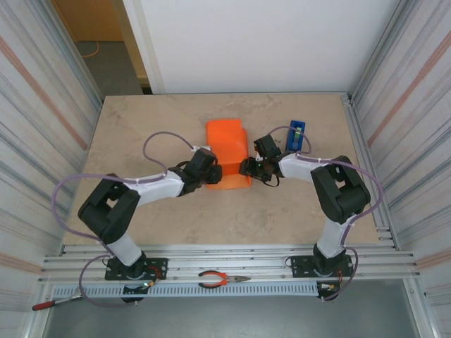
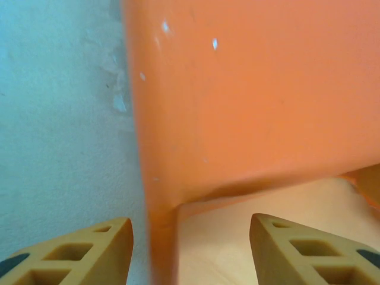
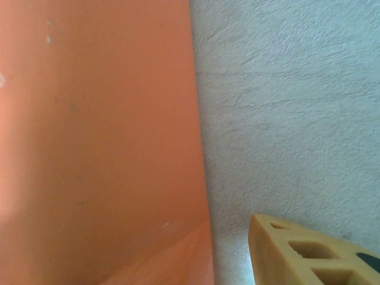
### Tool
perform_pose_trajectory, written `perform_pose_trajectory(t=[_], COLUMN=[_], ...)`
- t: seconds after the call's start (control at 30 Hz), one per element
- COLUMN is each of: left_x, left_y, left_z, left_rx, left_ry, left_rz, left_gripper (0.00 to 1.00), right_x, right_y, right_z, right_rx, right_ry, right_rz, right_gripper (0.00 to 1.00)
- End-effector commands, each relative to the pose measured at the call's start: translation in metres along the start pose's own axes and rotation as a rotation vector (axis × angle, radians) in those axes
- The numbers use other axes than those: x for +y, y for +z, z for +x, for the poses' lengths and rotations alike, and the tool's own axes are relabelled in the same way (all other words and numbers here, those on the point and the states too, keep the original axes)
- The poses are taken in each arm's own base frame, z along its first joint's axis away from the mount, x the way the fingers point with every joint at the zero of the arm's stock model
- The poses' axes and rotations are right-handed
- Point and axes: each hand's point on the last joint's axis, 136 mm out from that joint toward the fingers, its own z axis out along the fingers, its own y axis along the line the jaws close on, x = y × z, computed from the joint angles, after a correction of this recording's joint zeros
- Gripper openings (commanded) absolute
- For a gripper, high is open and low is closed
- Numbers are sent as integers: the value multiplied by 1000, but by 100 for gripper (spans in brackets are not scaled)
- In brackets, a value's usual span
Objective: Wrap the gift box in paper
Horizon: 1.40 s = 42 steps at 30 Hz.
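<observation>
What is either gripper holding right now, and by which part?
Left gripper: nothing clamped; its fingers stand apart astride a folded edge of the paper. Right gripper: nothing clamped.

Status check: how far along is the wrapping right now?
Done: the paper is folded up into a block shape; the gift box itself is hidden. In hand: the left gripper and right gripper flank the near end, the left's jaws apart astride a paper edge. Left: the near end looks loose, I see no tape on it, and the tape dispenser stands beside the right arm.
</observation>
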Motion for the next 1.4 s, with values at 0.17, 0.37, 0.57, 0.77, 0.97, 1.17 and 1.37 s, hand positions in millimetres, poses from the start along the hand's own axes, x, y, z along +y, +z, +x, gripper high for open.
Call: perform_pose_trajectory(t=[0.17,0.37,0.57,0.77,0.97,1.17,1.37], left_x=[8,0,-2,1,0,0,5], left_y=[-2,15,22,20,21,24,26], left_z=[2,15,20,16,18,21,25], left_rx=[7,32,31,12,14,28,40], left_ry=[-40,-48,-39,-52,-48,-29,-18], left_rz=[17,5,-42,-76,-79,-92,-130], left_gripper=[53,45,28,31,14,8,11], right_x=[-4,-2,-1,0,3,6,5], right_y=[1,2,0,1,-3,-4,-8], right_z=[-9,-7,-6,-3,-3,-2,1], right_rx=[-9,3,9,15,11,11,11], right_ry=[-8,-15,-27,-28,-38,-41,-45], right_rz=[5,-9,-14,-15,-15,-15,-9], right_gripper=[51,49,49,47,47,47,52])
